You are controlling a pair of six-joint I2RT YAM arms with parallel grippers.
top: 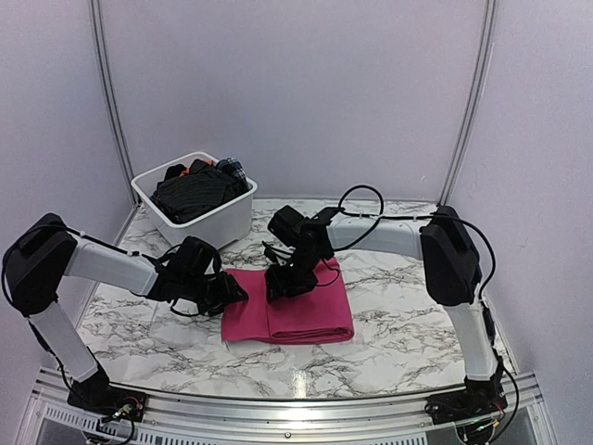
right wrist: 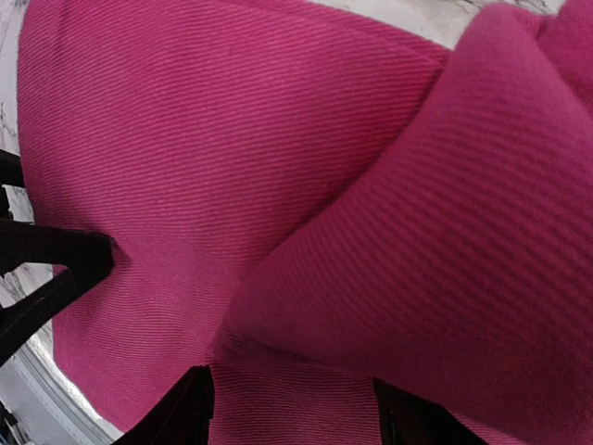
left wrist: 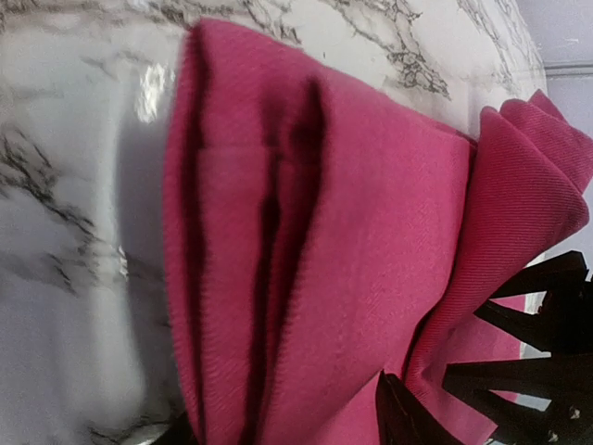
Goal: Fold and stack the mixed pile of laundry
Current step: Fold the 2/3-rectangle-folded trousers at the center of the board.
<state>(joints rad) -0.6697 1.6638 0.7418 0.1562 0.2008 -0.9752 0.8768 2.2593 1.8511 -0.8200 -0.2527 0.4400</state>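
Top view: magenta-pink cloth (top: 310,313) lies folded mid-frame on the tabletop (top: 408,334). My left tool (top: 232,290) sits at its left edge, my right tool (top: 278,286) on its upper middle part. The other garments — black pinstriped shirt (top: 190,193), orange garment (top: 188,170), plaid piece (top: 232,169) — are in the white tub (top: 227,222), upper left of frame.

Left wrist: the cloth's stacked layers run down the frame, and the edge passes between my fingers (left wrist: 397,417) at the bottom. They stand apart around it; can't tell if it's pinched. At the right, one flap bulges up off the stack beside the right tool.

Right wrist: that flap fills the right half, with cloth between the two fingers at the bottom — gripping or only straddling, can't tell.

My read: the step in hand is finishing this fold. To do it well, lay the raised flap flat with edges matched, pin the layers with the left tool so they don't slide, and smooth before letting go. Tub next.
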